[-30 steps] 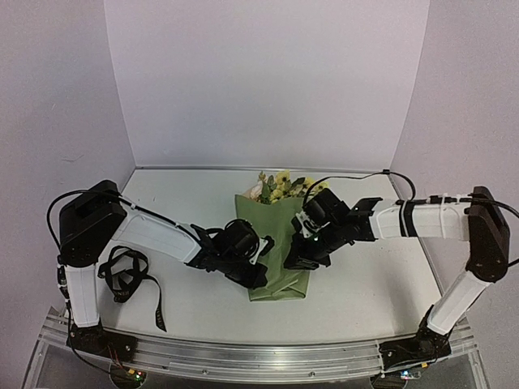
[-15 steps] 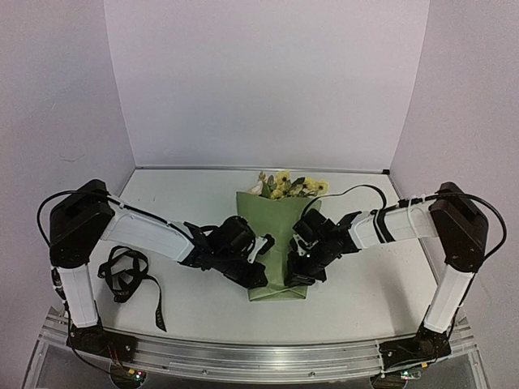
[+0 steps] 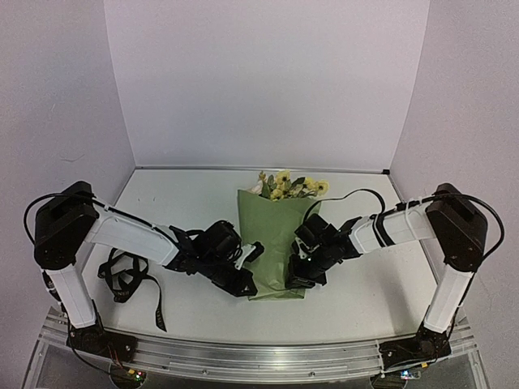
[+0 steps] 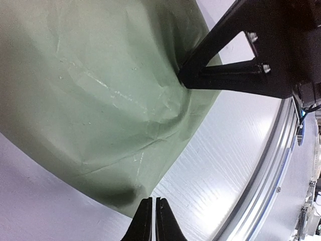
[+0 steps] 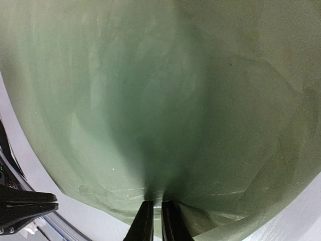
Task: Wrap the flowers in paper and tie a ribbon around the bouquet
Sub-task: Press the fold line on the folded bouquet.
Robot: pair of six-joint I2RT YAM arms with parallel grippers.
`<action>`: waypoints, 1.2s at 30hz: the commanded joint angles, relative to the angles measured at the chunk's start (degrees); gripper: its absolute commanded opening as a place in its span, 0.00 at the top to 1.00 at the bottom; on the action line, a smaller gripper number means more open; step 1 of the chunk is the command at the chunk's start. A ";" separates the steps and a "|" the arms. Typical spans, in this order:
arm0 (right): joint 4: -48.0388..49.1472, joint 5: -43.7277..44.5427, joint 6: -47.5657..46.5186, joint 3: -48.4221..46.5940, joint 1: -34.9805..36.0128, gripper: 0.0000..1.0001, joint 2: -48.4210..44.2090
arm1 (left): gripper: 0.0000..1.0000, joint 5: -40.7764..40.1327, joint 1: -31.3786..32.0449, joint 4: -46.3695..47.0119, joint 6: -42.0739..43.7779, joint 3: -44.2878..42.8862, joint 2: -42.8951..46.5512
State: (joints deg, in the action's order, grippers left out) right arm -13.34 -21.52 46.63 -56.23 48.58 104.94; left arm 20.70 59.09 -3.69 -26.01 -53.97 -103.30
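When viewed from the top camera, the bouquet [image 3: 276, 237] lies mid-surface [image 3: 365, 279]; flowers [image 3: 285, 185] stick out at the far end of the olive paper [image 3: 268, 215] wrap; left gripper [image 3: 246, 286] sits low at the wrap's near left corner, right gripper [image 3: 298, 280] at its near right edge; both arms reach inward from the sides; the ribbon [image 3: 122, 285] lies in a loose black heap on the left by the left arm, well apart from the bouquet.

Left wrist view: jaws closed, tips almost touching, nothing visible between them; they sit just beside the paper's near edge, over bare surface; the other arm's black tip presses into the paper's far edge, with creases spreading from that spot; a metal rail [image 4: 281, 150] runs down the right side.

Right wrist view: green paper fills nearly the whole frame; jaws closed on a pinch of paper at its lower edge, folds converging at the tips; the flowers are out of sight here.
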 commanded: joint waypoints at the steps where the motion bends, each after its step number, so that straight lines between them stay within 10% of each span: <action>1: -0.93 3.27 0.46 1.96 0.09 0.91 0.67 | 0.96 2.54 -1.06 6.62 -3.15 0.60 -3.41; 36: 1.19 0.76 1.44 4.55 -1.42 0.92 0.40 | 0.89 10.35 -14.95 15.19 -13.62 -1.04 -10.94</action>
State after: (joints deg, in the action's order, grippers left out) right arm -8.35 -22.83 47.71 -53.62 47.48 104.33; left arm 33.10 47.44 11.67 -38.21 -52.64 -111.92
